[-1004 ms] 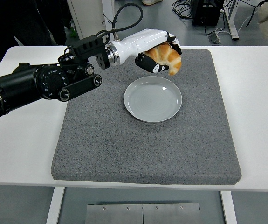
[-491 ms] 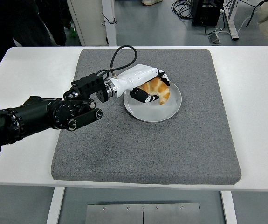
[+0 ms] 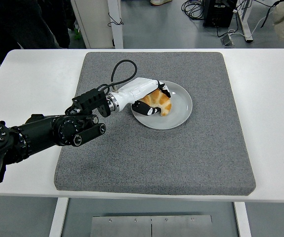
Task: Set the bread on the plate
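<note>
A white table carries a large grey felt mat that covers most of its middle. A round grey plate sits on the mat's far half.

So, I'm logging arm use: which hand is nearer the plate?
Left. The left hand is over the plate, its fingers around the bread. The right hand is not in view.
</note>
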You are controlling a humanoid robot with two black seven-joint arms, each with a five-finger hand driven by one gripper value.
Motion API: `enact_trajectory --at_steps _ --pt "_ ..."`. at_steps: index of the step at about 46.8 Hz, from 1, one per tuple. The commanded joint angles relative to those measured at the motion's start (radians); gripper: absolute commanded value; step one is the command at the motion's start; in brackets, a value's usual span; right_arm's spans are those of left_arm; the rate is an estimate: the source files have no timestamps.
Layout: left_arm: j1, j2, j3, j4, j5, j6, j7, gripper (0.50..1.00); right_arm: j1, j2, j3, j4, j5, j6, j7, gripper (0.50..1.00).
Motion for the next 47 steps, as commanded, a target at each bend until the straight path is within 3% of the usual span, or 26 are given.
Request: enact_trajectory --at_steps 1,14,19,29,47 --pt "0.003 0.000 -0.004 0.000 -0.002 0.000 0.000 0.500 0.000 0.000 0.000 0.000 0.000 0.000 0.000 1.000" --pt "0.003 0.000 -0.005 0.002 -0.089 0.000 0.002 0.500 0.000 0.000 0.000 0.004 0.000 0.000 0.000 1.000" --pt "0.003 0.000 -0.007 0.008 -0.092 0.000 0.002 0.586 0.000 0.000 0.000 0.004 0.000 0.000 0.000 1.000" --pt "0.011 0.000 -0.013 0.008 -0.092 0.000 0.003 0.693 0.000 0.000 0.000 0.004 0.000 0.000 0.000 1.000" --pt "0.017 0.000 -0.013 0.008 -0.092 0.000 0.002 0.754 0.000 0.000 0.000 0.004 0.000 0.000 0.000 1.000"
